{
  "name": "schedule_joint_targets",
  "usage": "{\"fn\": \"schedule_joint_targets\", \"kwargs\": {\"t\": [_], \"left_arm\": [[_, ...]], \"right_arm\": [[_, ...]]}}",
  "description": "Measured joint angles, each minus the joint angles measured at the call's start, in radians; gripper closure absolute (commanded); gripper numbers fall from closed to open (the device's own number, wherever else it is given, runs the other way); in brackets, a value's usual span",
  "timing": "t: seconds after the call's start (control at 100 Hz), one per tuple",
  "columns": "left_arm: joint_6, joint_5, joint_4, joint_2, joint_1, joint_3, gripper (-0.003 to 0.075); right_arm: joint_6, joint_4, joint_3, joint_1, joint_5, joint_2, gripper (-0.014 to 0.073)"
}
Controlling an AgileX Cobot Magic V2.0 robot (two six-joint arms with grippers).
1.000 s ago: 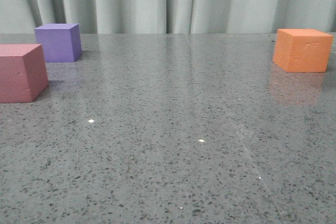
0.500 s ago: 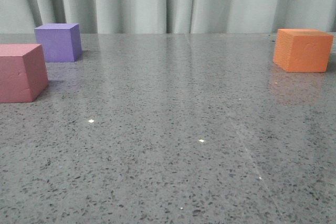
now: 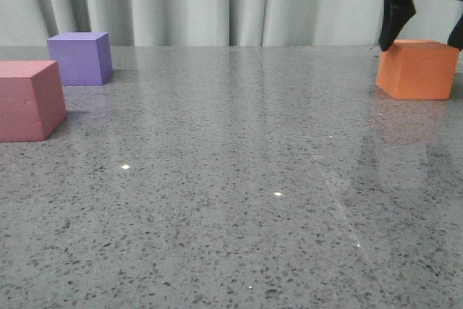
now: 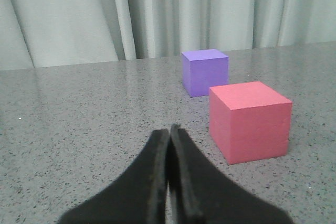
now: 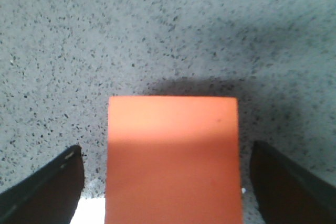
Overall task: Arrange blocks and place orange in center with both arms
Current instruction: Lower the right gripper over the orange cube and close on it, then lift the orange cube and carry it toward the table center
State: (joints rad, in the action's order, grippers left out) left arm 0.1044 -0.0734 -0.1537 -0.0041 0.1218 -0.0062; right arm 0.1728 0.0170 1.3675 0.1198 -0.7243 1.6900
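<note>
The orange cube (image 3: 418, 70) rests on the grey speckled tabletop at the far right. My right gripper (image 3: 421, 45) is open and hangs over it, one dark finger on each side. In the right wrist view the orange cube (image 5: 173, 156) lies between the gripper (image 5: 165, 145) fingers, with a gap on both sides. At the far left stand the pinkish-red cube (image 3: 29, 100) and, behind it, the purple cube (image 3: 81, 58). My left gripper (image 4: 170, 129) is shut and empty, short of the pink cube (image 4: 251, 121) and purple cube (image 4: 205, 71). A narrow strip of table (image 4: 201, 106) separates those two.
A pale pleated curtain (image 3: 217, 1) hangs behind the table's far edge. A wide stretch of glossy tabletop (image 3: 246, 150) lies between the left pair of cubes and the orange one.
My right gripper has come down into the front view from the upper right and now straddles the orange cube. None of the cubes has moved.
</note>
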Motion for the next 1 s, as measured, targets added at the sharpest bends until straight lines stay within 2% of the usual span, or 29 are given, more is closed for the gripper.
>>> {"fn": "schedule_joint_targets", "kwargs": {"t": [0.36,0.41,0.54,0.59,0.74,1.0], "left_arm": [[0.000,0.000,0.000,0.000,0.000,0.000,0.0739],[0.000,0.000,0.000,0.000,0.000,0.000,0.0739],[0.000,0.000,0.000,0.000,0.000,0.000,0.0739],[0.000,0.000,0.000,0.000,0.000,0.000,0.0739],[0.000,0.000,0.000,0.000,0.000,0.000,0.0739],[0.000,0.000,0.000,0.000,0.000,0.000,0.0739]], "right_arm": [[0.000,0.000,0.002,0.002,0.002,0.053,-0.0031],[0.000,0.000,0.002,0.002,0.002,0.058,0.0004],[0.000,0.000,0.002,0.002,0.001,0.061,0.0189],[0.000,0.000,0.002,0.002,0.001,0.061,0.0235],[0.000,0.000,0.010,0.002,-0.011,0.061,0.0239],[0.000,0.000,0.163,0.027,-0.181,0.061,0.0239]]}}
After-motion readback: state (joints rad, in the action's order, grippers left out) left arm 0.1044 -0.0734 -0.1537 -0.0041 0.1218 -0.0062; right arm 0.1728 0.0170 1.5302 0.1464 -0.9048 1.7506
